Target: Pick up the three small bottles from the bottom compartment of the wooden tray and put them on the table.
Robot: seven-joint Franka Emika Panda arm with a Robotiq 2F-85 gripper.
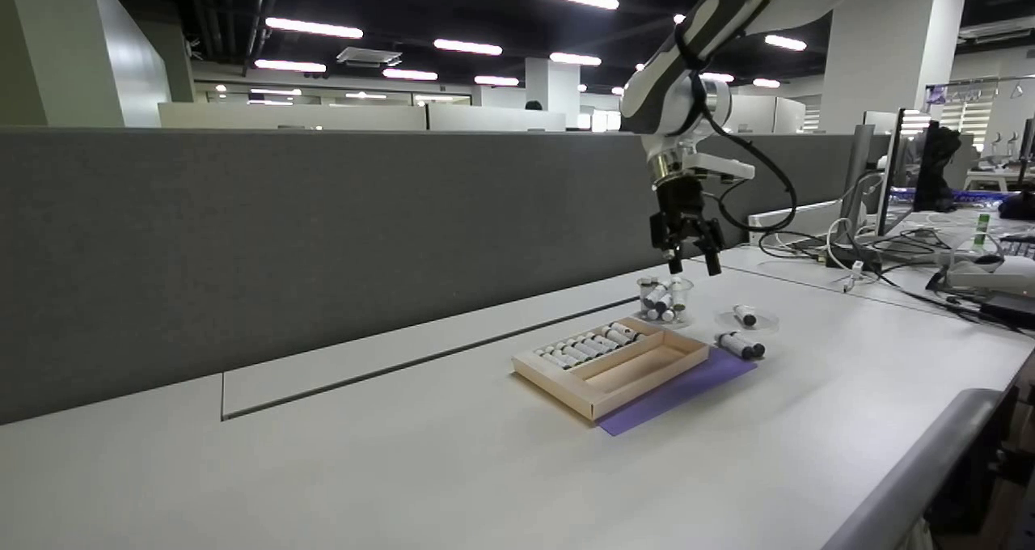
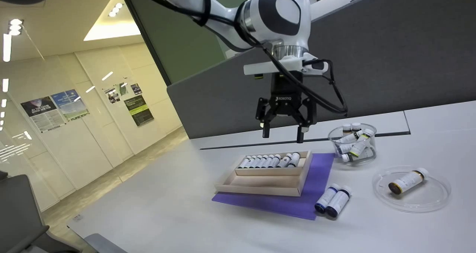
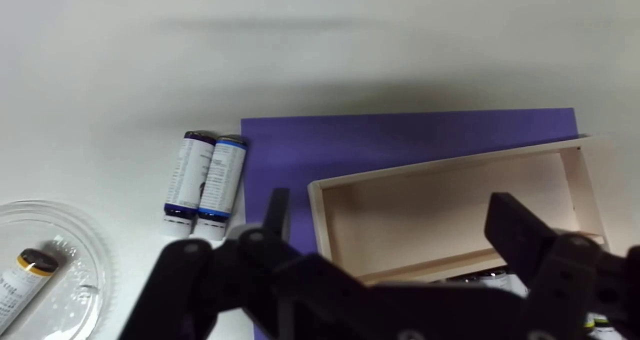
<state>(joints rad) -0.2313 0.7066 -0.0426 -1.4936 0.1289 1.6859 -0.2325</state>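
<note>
Hovering with end effector [image 2: 283, 138] spread and bare bottom compartment [image 2: 264, 181] of wooden tray [image 2: 258, 190] at seven o'clock in an exterior view.

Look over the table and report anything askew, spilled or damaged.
The wooden tray sits askew on the purple mat: in the wrist view its long edge runs at an angle to the mat's, and one end reaches past it. Nothing visibly looks spilled or damaged.
</note>
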